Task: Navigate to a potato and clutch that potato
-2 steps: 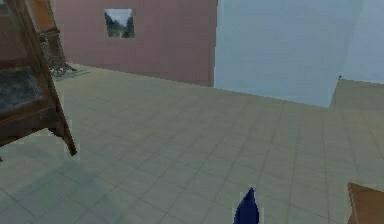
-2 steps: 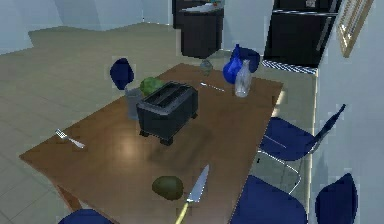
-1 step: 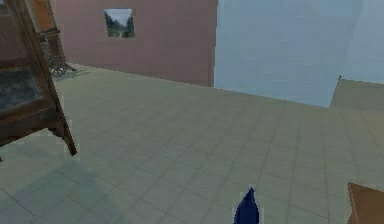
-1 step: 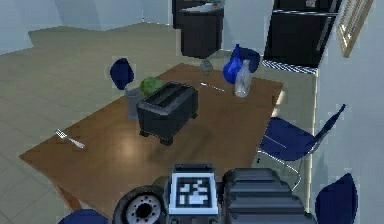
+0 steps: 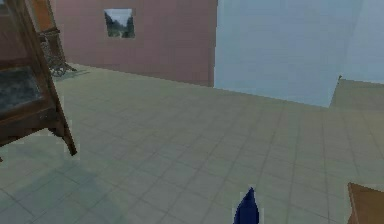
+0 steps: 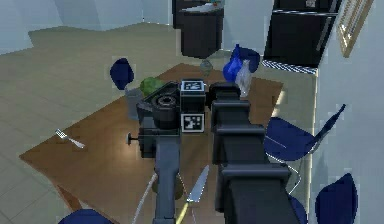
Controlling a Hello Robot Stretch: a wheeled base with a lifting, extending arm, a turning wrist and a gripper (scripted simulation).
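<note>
In the arm side view my arm [image 6: 240,150] reaches out over a brown wooden table [image 6: 90,150]. Two white marked squares [image 6: 191,105] stand at its far end. The gripper [image 6: 148,115] is the dark body just left of them, above the tabletop. A green round thing [image 6: 150,87] lies on the table right behind the gripper. I cannot tell whether the gripper holds anything. Nothing on the table has a shape or colour I can tell as a potato.
A fork [image 6: 68,138] lies at the table's left, and cutlery [image 6: 197,188] near its front. A blue vase and a clear, whitish vase stand at the far side. Blue chairs [image 6: 285,135] ring the table. The forward view has tiled floor [image 5: 190,140], wooden furniture [image 5: 30,95] and a blue chair top [image 5: 246,209].
</note>
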